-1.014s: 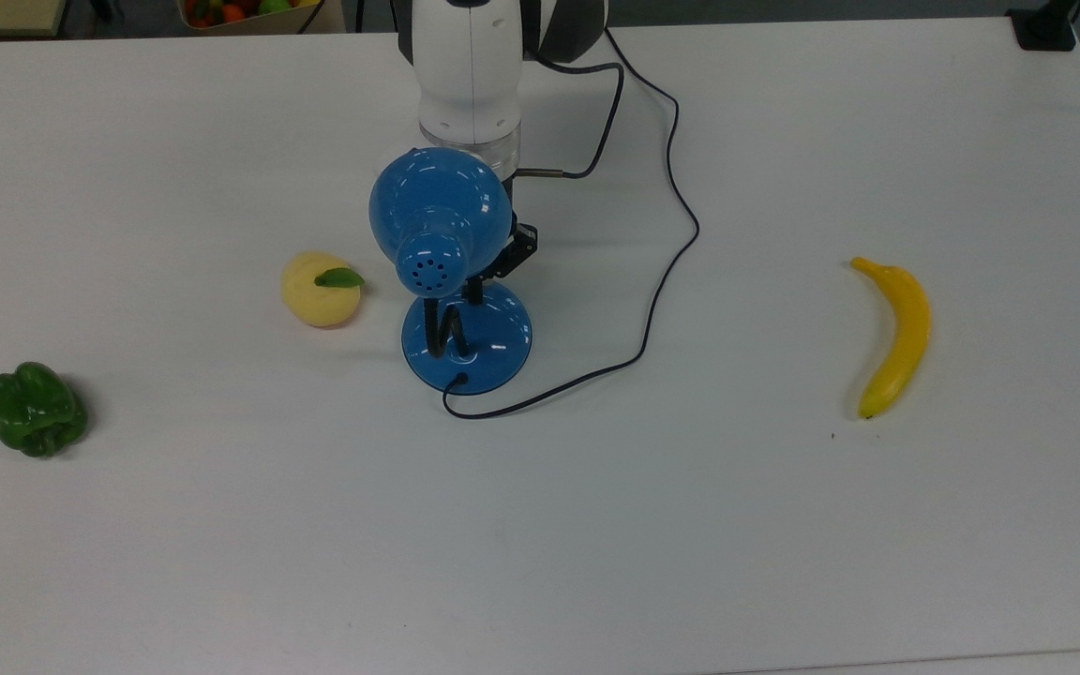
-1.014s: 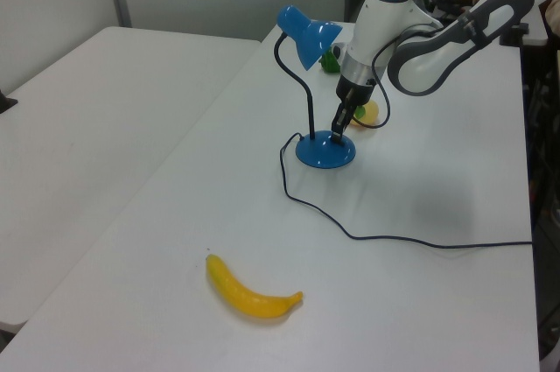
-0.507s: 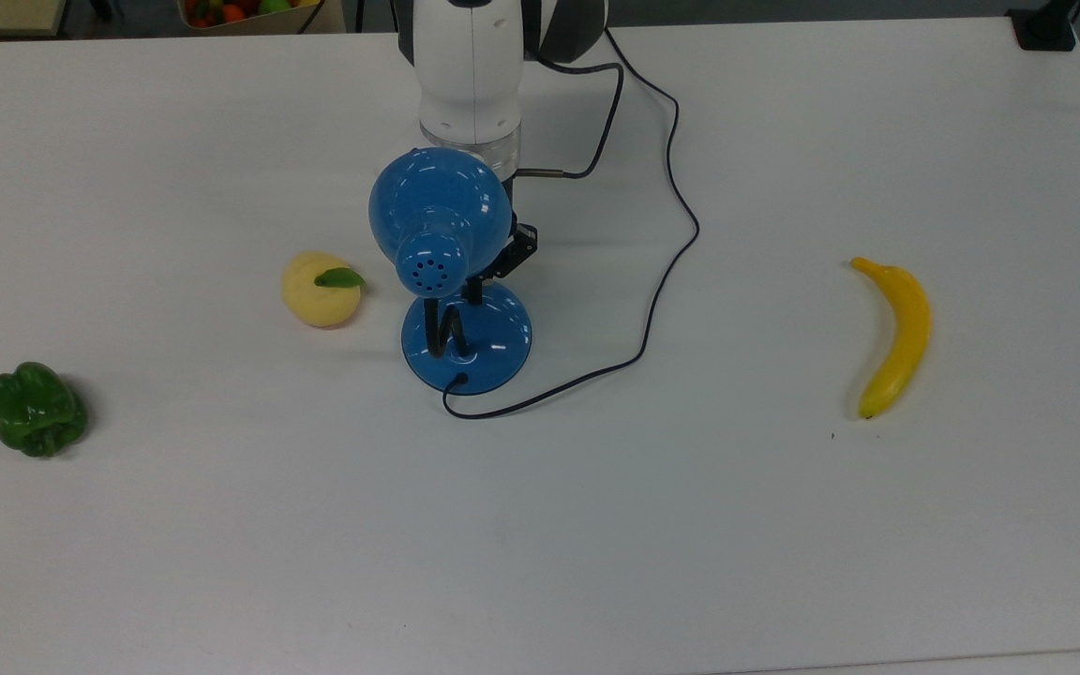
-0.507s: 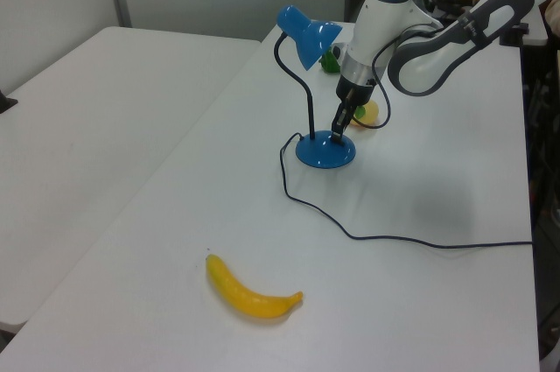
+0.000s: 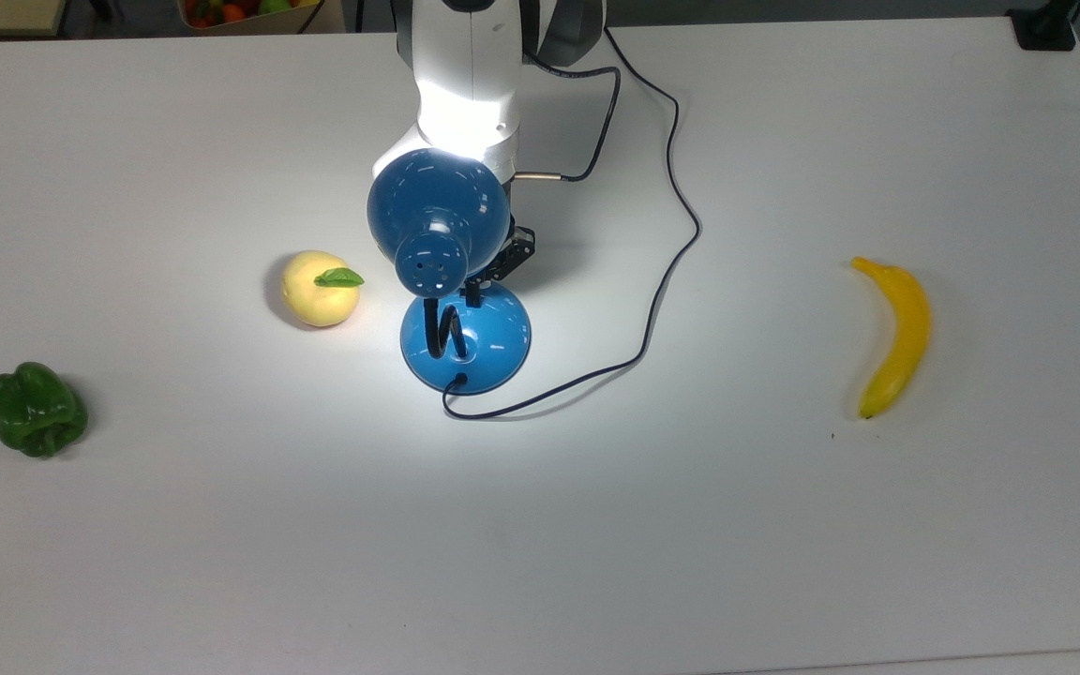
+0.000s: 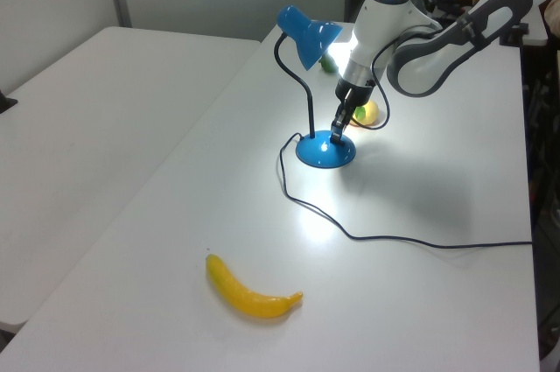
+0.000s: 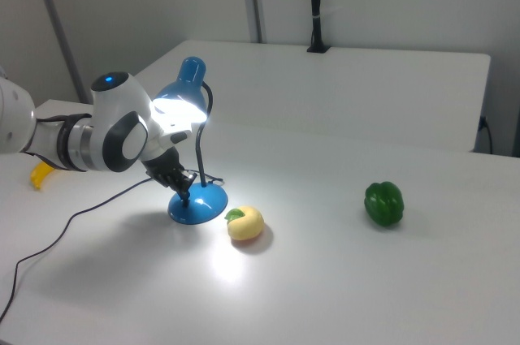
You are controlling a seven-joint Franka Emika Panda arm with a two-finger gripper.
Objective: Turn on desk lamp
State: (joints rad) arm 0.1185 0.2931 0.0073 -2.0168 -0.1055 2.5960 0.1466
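Now desk lamp (image 5: 439, 225) upright, lit shade downward; tool (image 5: 474, 291) grip state unclear.

A white table (image 5: 784, 562) carries three pieces of fruit and veg, well apart from each other. A banana (image 5: 894, 335) lies at the top view's right, a green pepper (image 5: 37, 410) sits far at the top view's left, and between them sits a yellow apple (image 5: 319, 288) with a green leaf on top.

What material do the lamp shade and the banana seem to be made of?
The lamp shade looks like painted metal or hard plastic with a glossy blue finish: sharp white highlights sit on its dome. The banana seems to be smooth plastic, evenly yellow with a soft sheen; real fruit cannot be excluded.
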